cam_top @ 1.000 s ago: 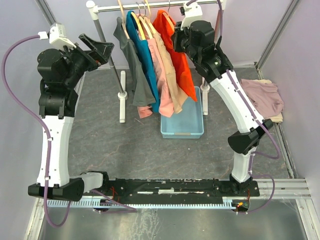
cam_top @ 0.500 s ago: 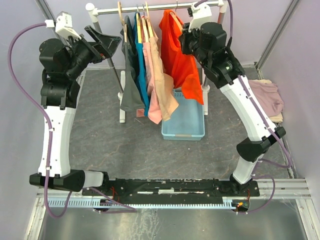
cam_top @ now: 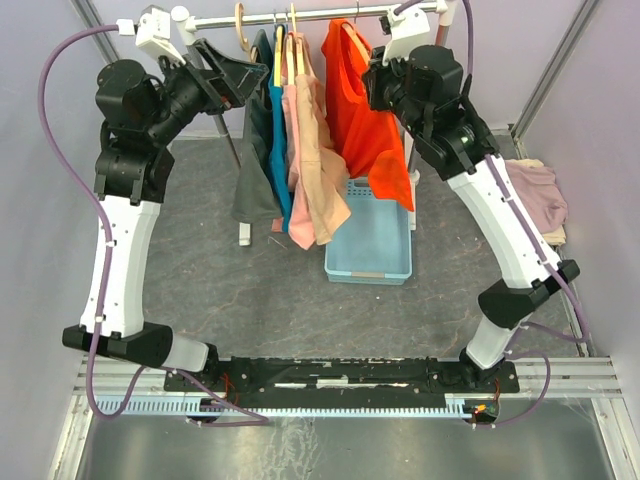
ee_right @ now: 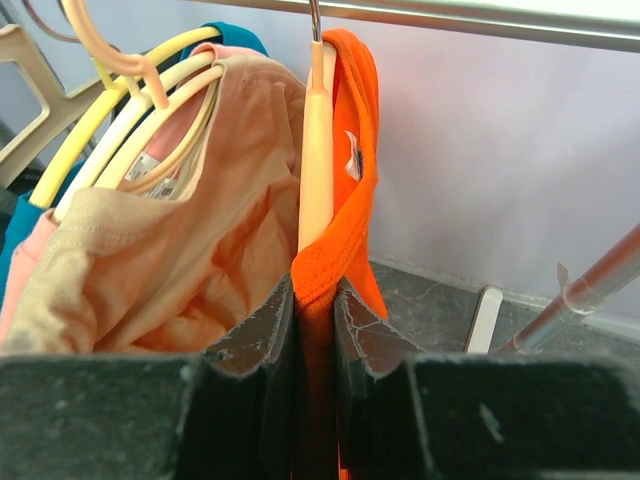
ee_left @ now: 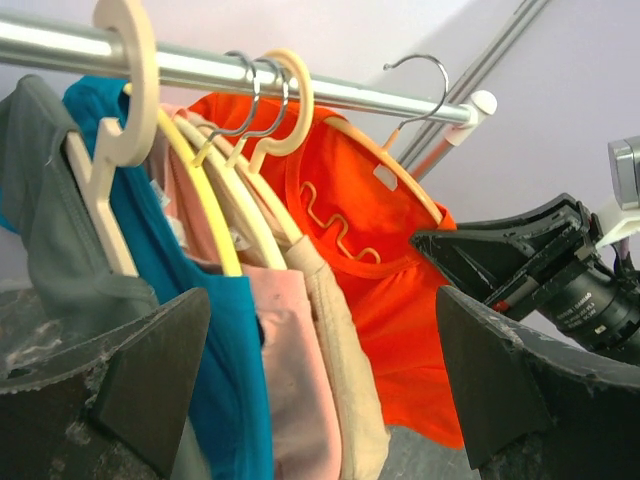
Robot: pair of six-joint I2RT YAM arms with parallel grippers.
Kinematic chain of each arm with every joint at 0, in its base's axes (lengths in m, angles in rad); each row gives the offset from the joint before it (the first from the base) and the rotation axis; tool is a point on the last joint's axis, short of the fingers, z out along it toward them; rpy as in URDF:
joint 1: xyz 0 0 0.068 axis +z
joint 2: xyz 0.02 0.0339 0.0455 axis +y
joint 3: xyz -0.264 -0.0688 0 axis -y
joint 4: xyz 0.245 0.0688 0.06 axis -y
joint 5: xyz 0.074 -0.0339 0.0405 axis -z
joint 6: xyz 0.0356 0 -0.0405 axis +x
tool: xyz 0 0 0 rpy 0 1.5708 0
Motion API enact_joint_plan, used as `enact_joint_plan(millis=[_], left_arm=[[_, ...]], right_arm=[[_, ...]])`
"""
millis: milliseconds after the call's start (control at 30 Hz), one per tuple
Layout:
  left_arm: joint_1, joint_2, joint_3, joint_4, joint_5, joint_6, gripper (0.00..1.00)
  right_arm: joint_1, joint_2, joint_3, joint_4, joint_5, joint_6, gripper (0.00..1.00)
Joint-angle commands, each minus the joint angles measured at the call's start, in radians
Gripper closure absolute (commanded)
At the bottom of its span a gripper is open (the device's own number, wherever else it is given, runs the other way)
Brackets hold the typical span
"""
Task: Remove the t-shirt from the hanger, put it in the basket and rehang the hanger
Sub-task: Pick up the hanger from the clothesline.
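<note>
Orange t-shirt (cam_top: 365, 125) noted on its cream plastic hanger (ee_right: 316, 160), hooked at the right end of the silver metal rail (cam_top: 300, 16) at the far side, apart from the grey, teal, pink and beige shirts (cam_top: 305, 150) to its left. We find the right gripper (ee_right: 312, 325) closed narrowly on the orange fabric just below the hanger's shoulder. We record the left gripper (ee_left: 320, 375) spread wide, holding nothing, near the left-hand shirts.

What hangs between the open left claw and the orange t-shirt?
Grey shirt, teal shirt, pink shirt and beige shirt hang there, before the orange t-shirt; see the top view.
</note>
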Motion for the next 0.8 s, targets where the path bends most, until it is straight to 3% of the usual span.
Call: enact_joint_plan(millis=[0,433,767], left_arm=[[-0.026,0.024,0.080,-0.006,0.001,0.058,0.01],[-0.030,0.041,0.095,-0.017,-0.006,0.066,0.01],[-0.031,0.049,0.103,-0.018,0.012,0.069,0.01]], right_arm=[[-0.002,-0.142,-0.017,0.154,-0.025,-0.011,0.99],[-0.001,-0.276,-0.101,0.094,-0.047,0.011,0.99],[0.001,-0.432,-0.254,-0.004,-0.086,0.067,0.99]])
